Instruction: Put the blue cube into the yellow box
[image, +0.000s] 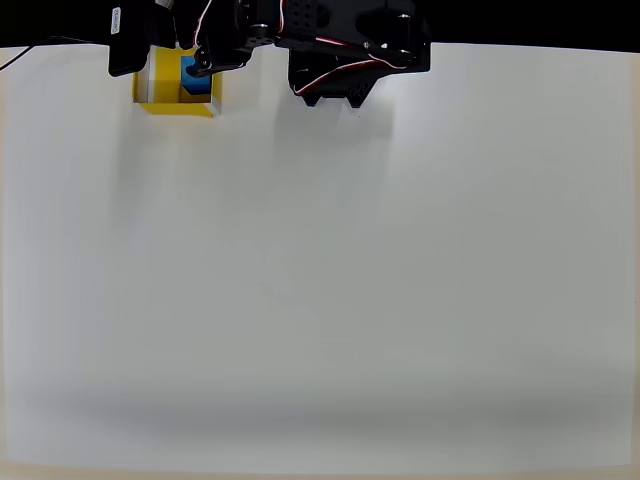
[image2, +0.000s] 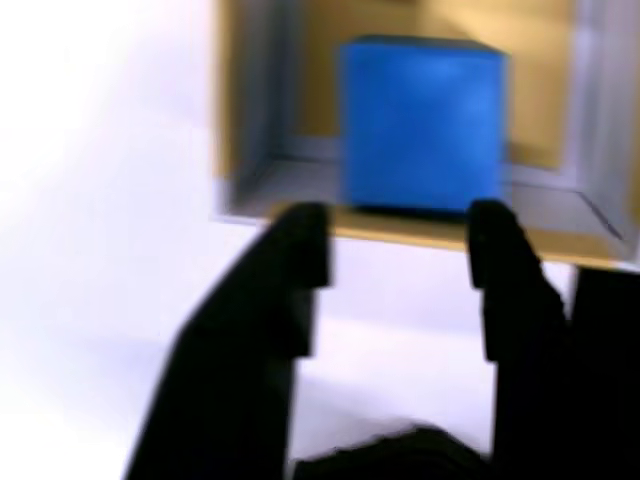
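The blue cube (image: 196, 80) sits inside the yellow box (image: 150, 98) at the table's far left corner in the overhead view. In the wrist view the blue cube (image2: 422, 125) rests on the floor of the yellow box (image2: 540, 80), just beyond the near wall. My black gripper (image2: 398, 228) is open, its two fingertips (image2: 300, 240) spread at the box's near rim with only white table between them. It holds nothing and the cube lies clear of the fingers. From above, the gripper (image: 190, 58) hangs over the box's far side, partly covering it.
The arm's black body and base (image: 350, 50) stretch along the far edge with red and white wires. The white table (image: 320, 280) spreads wide and bare in front. The tabletop's near edge (image: 320, 472) runs along the bottom of the overhead view.
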